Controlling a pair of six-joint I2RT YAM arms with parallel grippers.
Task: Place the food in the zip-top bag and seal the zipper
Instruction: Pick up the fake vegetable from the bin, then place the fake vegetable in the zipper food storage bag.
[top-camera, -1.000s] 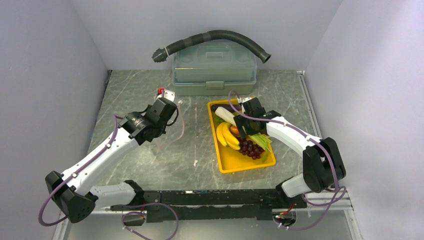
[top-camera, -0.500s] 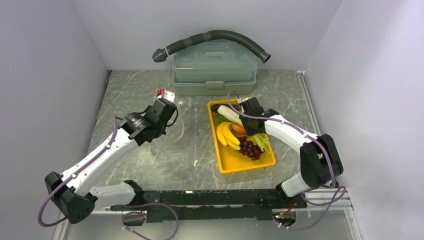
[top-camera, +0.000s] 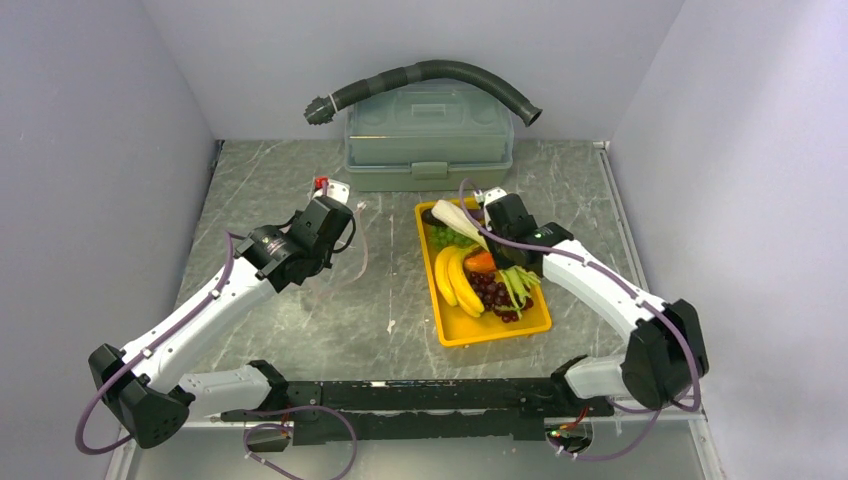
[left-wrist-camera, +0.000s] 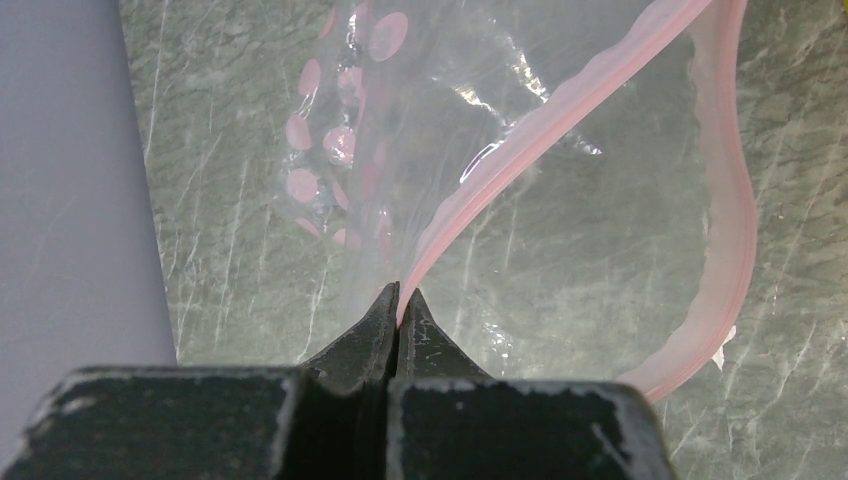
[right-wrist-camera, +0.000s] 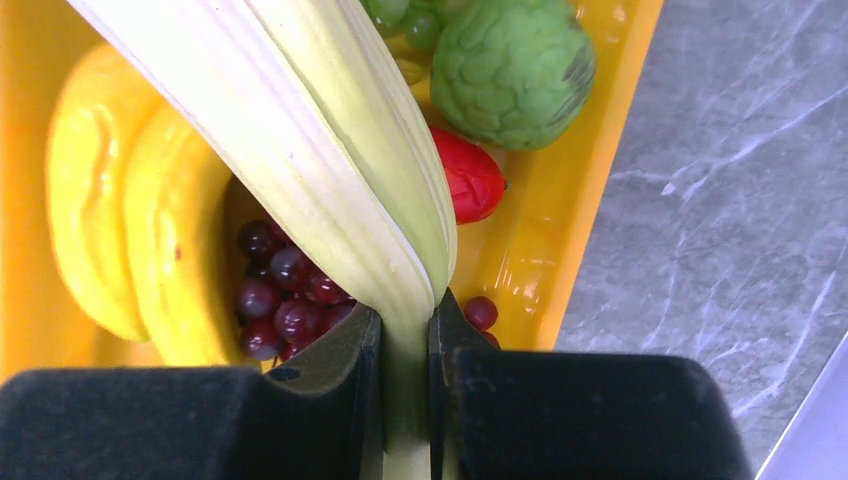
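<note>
My left gripper (left-wrist-camera: 400, 300) is shut on the pale pink zipper (left-wrist-camera: 560, 110) of the clear, pink-dotted zip-top bag (left-wrist-camera: 340, 140), whose mouth hangs open over the table. In the top view the left gripper (top-camera: 335, 205) is left of the yellow tray (top-camera: 500, 330). My right gripper (right-wrist-camera: 405, 310) (top-camera: 490, 240) is shut on the middle of the white-green leek (right-wrist-camera: 300, 130) (top-camera: 455, 218), above the tray. Under it lie bananas (right-wrist-camera: 130, 220) (top-camera: 455, 280), dark grapes (right-wrist-camera: 280, 295) (top-camera: 495, 295), a red piece (right-wrist-camera: 470, 180), a bumpy green fruit (right-wrist-camera: 510, 70) and green grapes (top-camera: 445, 237).
A grey-green lidded box (top-camera: 430, 140) stands at the back wall with a black ribbed hose (top-camera: 430, 75) arching over it. Walls close in on the left, the right and the back. The tray's rim (right-wrist-camera: 590, 180) borders marbled table on the right.
My right gripper has closed on the leek's middle and risen a little. The left arm and the bag have not moved.
</note>
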